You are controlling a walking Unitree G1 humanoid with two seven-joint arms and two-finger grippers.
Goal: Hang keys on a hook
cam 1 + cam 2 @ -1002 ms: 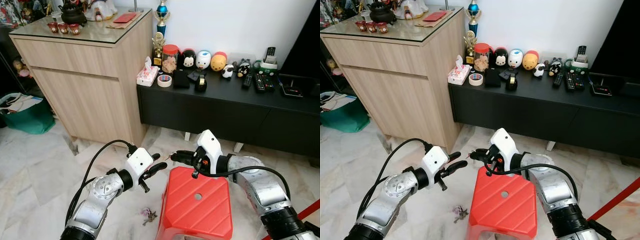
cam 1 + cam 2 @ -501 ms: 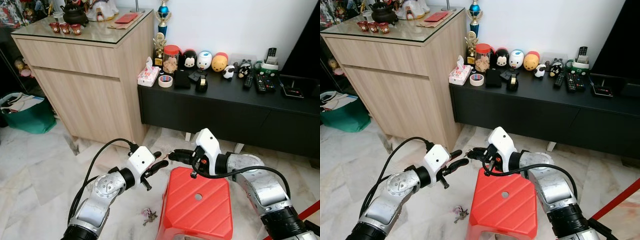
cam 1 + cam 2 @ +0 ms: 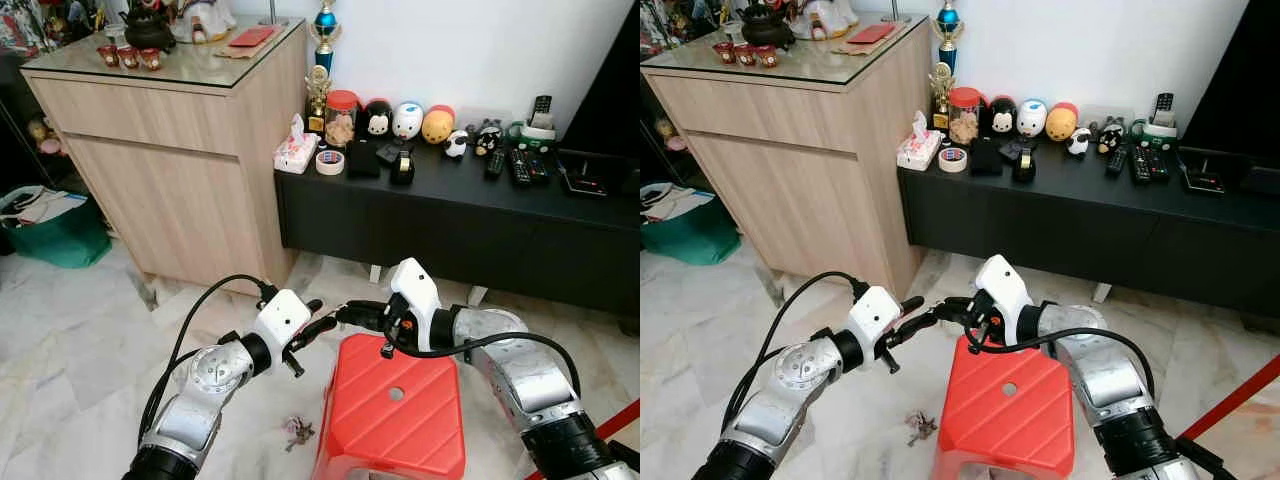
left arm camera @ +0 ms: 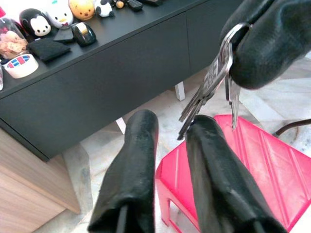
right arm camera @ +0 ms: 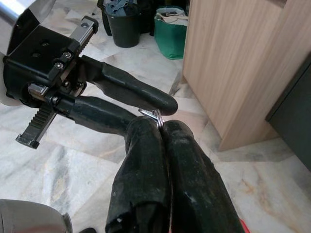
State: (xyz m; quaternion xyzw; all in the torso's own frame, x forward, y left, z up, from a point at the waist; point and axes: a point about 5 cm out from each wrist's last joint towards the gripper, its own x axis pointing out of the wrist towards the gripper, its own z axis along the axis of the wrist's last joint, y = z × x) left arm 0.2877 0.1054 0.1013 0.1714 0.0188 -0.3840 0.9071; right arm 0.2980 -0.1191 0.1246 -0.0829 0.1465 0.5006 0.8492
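In the left eye view, the left tool [image 3: 318, 322] and right tool [image 3: 352, 313] meet tip to tip above the far edge of a red ribbed plastic stool [image 3: 395, 405]; a second small bunch of keys [image 3: 297, 431] lies on the marble floor [image 3: 70, 330]. In the left wrist view, the left tool's fingers [image 4: 131, 170] stand apart, a silver bunch of keys [image 4: 209, 87] hanging from the right tool at the tip of one of them. In the right wrist view, the right tool [image 5: 160, 127] is clamped on the key ring.

Left gripper [image 3: 923, 318] and right gripper [image 3: 952, 307]: fingertips meeting above the far-left corner of a red stool [image 3: 1007, 410]. Keys [image 3: 920, 427]: held in right gripper. Wooden cabinet [image 3: 800, 170] beside black console [image 3: 1080, 215] bearing figurines, remotes.
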